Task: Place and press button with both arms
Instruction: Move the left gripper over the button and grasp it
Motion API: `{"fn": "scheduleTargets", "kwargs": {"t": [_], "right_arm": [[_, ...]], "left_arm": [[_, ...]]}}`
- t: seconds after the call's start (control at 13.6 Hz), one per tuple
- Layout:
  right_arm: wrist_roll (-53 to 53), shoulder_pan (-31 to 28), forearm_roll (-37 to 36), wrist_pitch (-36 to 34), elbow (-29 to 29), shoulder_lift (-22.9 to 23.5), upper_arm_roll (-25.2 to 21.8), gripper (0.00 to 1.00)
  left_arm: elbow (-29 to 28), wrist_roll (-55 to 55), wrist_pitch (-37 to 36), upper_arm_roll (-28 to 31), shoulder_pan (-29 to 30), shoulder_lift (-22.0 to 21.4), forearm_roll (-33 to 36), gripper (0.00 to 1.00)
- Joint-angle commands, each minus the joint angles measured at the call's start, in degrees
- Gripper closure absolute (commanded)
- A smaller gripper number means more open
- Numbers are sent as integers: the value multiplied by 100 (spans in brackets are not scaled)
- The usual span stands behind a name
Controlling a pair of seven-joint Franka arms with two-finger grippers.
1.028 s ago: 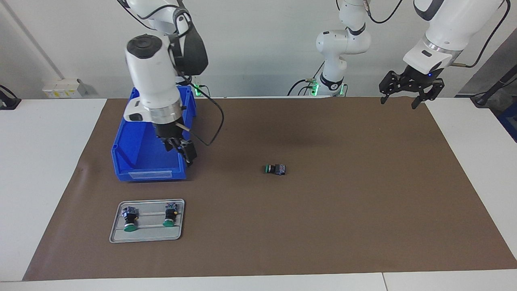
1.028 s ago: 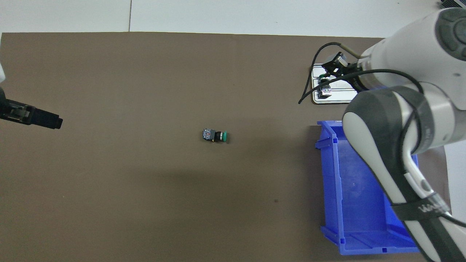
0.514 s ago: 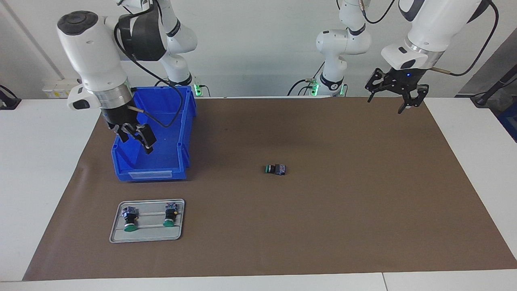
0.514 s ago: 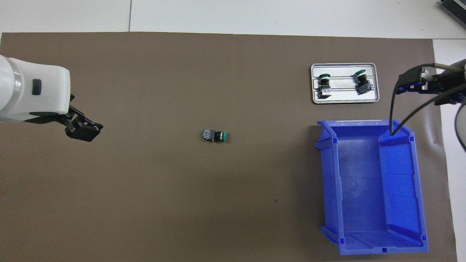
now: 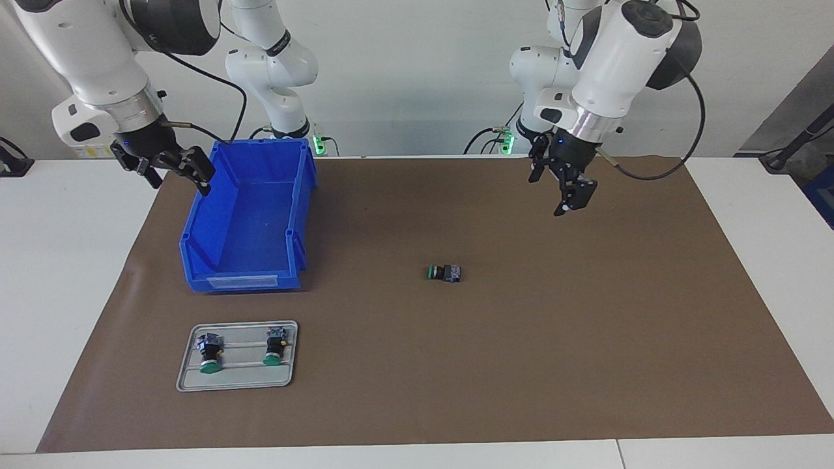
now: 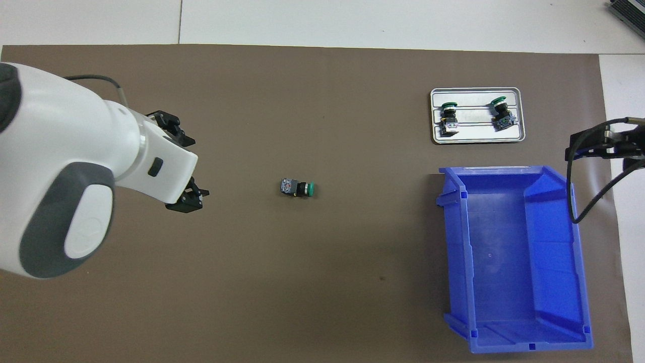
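One button (image 5: 444,272) lies on its side on the brown mat, mid-table, with its green cap toward the right arm's end; it also shows in the overhead view (image 6: 298,188). My left gripper (image 5: 561,190) hangs open and empty above the mat, off to the button's side toward the left arm's end, and shows in the overhead view (image 6: 198,169). My right gripper (image 5: 174,174) is open and empty, raised over the mat beside the blue bin's outer wall; it sits at the frame edge of the overhead view (image 6: 588,143).
A grey metal tray (image 5: 195,381) holds two more buttons (image 5: 210,352) (image 5: 275,346), farther from the robots than the bin; it also shows in the overhead view (image 6: 519,136). The empty blue bin (image 5: 241,281) (image 6: 456,252) stands toward the right arm's end.
The right arm rose and swung from over the bin out past its outer wall. The left gripper came down and in over the mat toward the lone button. The button has not moved.
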Motion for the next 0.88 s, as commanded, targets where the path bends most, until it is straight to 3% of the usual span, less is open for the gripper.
{"fn": "scheduleTargets", "kwargs": {"t": [0.0,0.44,0.81], "right_arm": [[-68,-52,-3,114,-145,-102,31,0],[-94,-122,68,123,-145,-102,31,0],[-94,-113,76,114,-154,-102,31,0]], "left_arm": [[-66,191,697,80,-438,486,-65,2],[-57,183,1472,71,-931,1452,-56,4],[-13,-520,2351,98,-1432,2227,5,4]]}}
